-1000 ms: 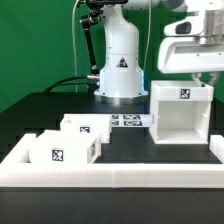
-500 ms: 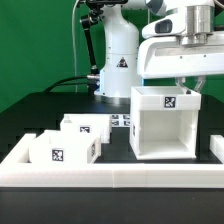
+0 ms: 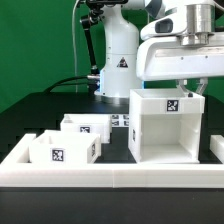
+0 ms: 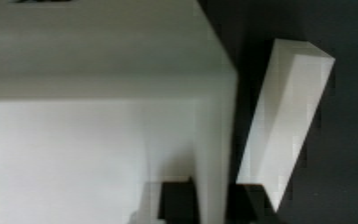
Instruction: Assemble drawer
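A large white open-fronted drawer case with a marker tag stands on the black table at the exterior view's right. My gripper comes down on its top right edge and is shut on that wall. In the wrist view the gripper has its two dark fingers on either side of the case's thin white wall. Two small white drawer boxes with tags stand at the exterior view's left.
A white raised border runs along the table's front and sides; one side bar shows in the wrist view. The marker board lies behind the boxes. The arm's white base stands at the back.
The gripper and the drawer case have moved toward the exterior view's left and nearer the front border. In the last half second they have hardly moved.
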`<state>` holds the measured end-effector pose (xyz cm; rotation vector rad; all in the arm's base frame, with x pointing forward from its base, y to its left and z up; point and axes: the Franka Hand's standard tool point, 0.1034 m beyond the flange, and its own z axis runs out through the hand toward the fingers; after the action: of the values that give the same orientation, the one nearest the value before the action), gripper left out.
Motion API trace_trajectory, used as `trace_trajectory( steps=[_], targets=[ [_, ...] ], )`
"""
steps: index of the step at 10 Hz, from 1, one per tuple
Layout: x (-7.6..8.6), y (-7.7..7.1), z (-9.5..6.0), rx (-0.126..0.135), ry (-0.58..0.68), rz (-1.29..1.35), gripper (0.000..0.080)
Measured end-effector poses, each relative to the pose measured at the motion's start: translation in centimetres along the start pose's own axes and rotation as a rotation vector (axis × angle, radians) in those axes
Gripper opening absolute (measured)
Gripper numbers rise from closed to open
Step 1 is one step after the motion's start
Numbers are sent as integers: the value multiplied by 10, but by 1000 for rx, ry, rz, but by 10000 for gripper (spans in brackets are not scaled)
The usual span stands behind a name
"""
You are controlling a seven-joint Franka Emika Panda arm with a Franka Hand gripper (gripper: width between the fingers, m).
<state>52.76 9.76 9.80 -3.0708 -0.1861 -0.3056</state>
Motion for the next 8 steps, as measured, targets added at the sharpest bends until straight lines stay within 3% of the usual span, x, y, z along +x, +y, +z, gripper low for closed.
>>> trace_trajectory(
  steps=[5,8],
  targets=[
    [44,-3,8,10,65,60,38],
    [49,-1,9,11,73,74,38]
  ],
)
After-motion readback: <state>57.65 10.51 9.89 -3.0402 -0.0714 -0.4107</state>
